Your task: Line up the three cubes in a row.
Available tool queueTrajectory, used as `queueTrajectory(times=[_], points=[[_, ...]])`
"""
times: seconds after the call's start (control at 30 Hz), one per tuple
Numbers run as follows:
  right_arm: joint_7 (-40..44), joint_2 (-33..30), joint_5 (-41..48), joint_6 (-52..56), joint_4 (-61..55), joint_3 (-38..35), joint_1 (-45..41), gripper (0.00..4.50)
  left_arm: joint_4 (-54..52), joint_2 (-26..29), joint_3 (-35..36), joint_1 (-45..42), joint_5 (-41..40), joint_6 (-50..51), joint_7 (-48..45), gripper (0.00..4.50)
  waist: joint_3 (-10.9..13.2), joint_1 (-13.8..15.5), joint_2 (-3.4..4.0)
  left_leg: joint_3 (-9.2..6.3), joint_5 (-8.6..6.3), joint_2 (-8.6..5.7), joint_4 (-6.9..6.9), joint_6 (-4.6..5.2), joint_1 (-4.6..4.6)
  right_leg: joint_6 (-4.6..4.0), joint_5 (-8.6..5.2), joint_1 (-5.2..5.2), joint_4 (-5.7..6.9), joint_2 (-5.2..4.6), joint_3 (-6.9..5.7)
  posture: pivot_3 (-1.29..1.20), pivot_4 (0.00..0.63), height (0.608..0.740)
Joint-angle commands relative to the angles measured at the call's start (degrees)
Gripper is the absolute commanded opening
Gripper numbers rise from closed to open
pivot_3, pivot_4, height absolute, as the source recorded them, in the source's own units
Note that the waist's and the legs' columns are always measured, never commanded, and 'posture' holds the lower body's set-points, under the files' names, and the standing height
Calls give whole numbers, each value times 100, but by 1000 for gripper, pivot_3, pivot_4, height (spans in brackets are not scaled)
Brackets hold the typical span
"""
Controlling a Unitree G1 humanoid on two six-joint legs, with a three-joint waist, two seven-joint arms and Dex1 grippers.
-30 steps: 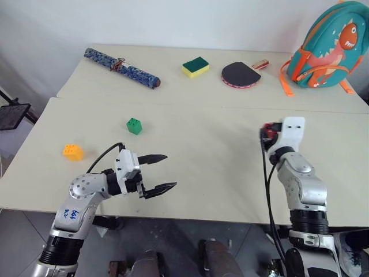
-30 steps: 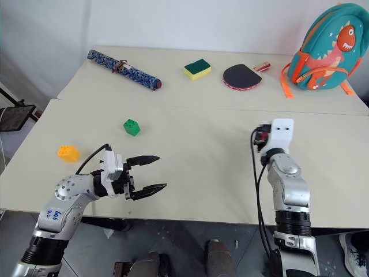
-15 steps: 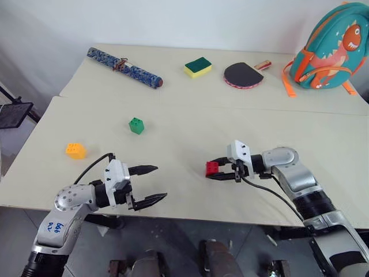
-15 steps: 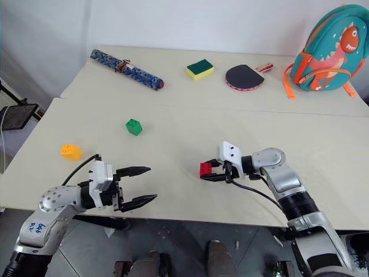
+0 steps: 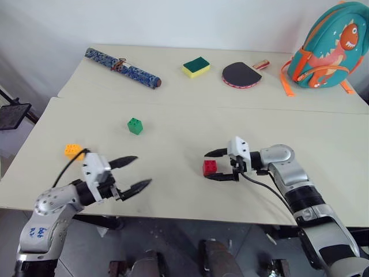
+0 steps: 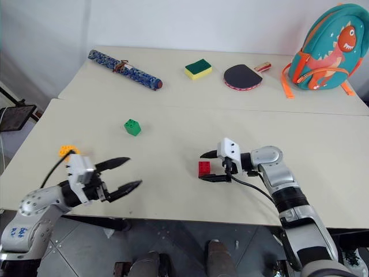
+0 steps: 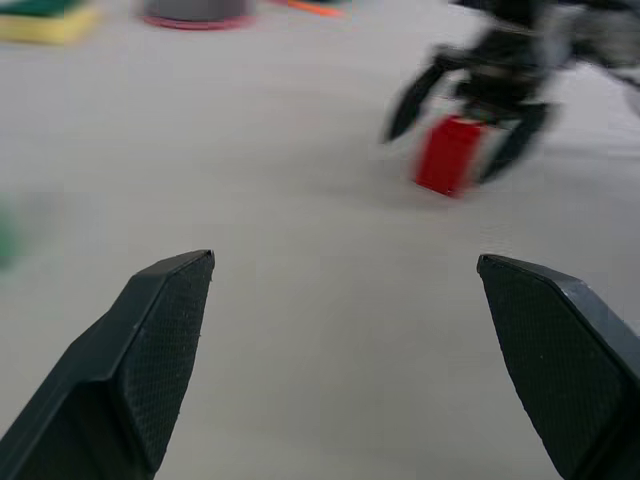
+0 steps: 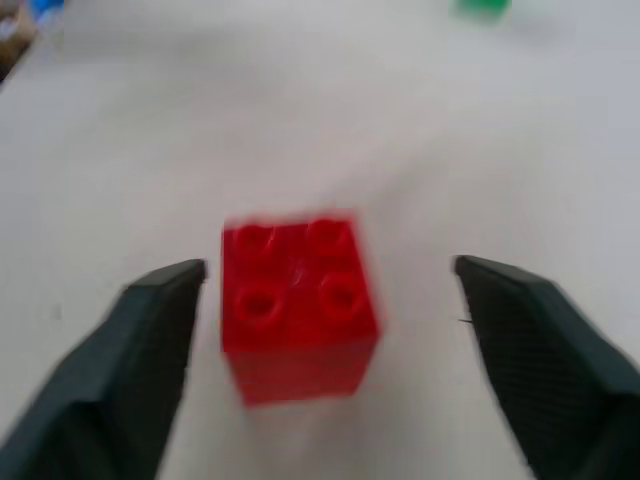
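Right claw (image 5: 218, 165): I saw it released, fingers spread either side of the red cube (image 5: 210, 167), not touching it.
Red cube: on the tabletop (image 5: 173, 150), studs up.
Left claw (image 5: 134, 172): released, empty.
Green cube (image 5: 135, 126): mid-tabletop.
Yellow-orange cube (image 5: 73, 151): near the left edge.

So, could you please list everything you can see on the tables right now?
red cube: one, red, near table, between the open right fingers
green cube: one, green, near table, left of centre
yellow-orange cube: one, near table, left edge
sponge: one, yellow with green top, far table
paddle: one, black, far table
rolled mat: one, blue patterned, far table
backpack: one, teal and orange, far right
left gripper: open, empty
right gripper: open around red cube
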Motion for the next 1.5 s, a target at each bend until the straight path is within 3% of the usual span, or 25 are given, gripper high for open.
queueTrajectory(times=[0.03,0.23,0.37,0.57,0.7,0.93,1.13,1.47,1.5], points=[[11,1,1327,326,-1438,-893,711,4449,-418,-610,753,781,-105,-343,735,4500,0,15,0,-3,-4,3,-2,-1,-3,0,0,0,-2,-2,-10,0,150,740],[-489,195,1713,227,-2175,-1479,1768,4449,-423,-1595,1502,1323,69,-857,1940,4500,-5,55,-10,-15,-18,-3,7,5,0,1,1,20,-19,-8,-39,0,150,740],[-160,26,1465,-308,-1897,-1519,2029,4449,-393,-1648,1092,1111,73,-766,1963,4500,-5,73,-10,-20,-18,-16,7,17,11,0,1,42,-32,-16,-44,0,150,740],[-184,-174,1368,-694,-1772,-1736,1953,4449,491,-1135,231,-479,586,-446,2033,4500,-5,160,-10,-26,-4,-17,11,17,21,-9,12,56,-31,-10,-53,0,150,740],[-371,-387,1379,-636,-2032,-1889,2222,4449,1629,-1202,-154,-2107,917,-281,2522,4500,-5,200,-10,-28,-2,-15,12,14,23,-5,17,59,-29,-9,-63,0,150,740],[-855,-336,1348,-525,-2689,-1852,2794,4449,3652,-1373,-575,-3689,1491,-746,2697,4500,-5,178,-14,-20,-3,-10,10,10,11,7,24,57,-29,-9,-95,0,150,740],[-1127,-275,1352,-452,-3016,-1744,3028,4449,4722,-1348,-848,-4391,1737,-897,2504,4500,-5,190,-15,12,-2,-10,14,8,7,8,23,57,-48,-9,-108,0,150,740],[-1302,-237,1305,-399,-3143,-1654,3053,4500,4638,-1270,-945,-4176,1735,-916,2054,1479,-5,194,-16,14,-2,-10,14,8,8,7,23,57,-46,-9,-107,0,150,740],[-1318,-227,1297,-398,-3149,-1636,3046,4500,4621,-1267,-952,-4156,1733,-922,2015,1473,-4,196,-15,13,-2,-10,15,8,8,7,23,57,-45,-9,-107,0,150,740]])
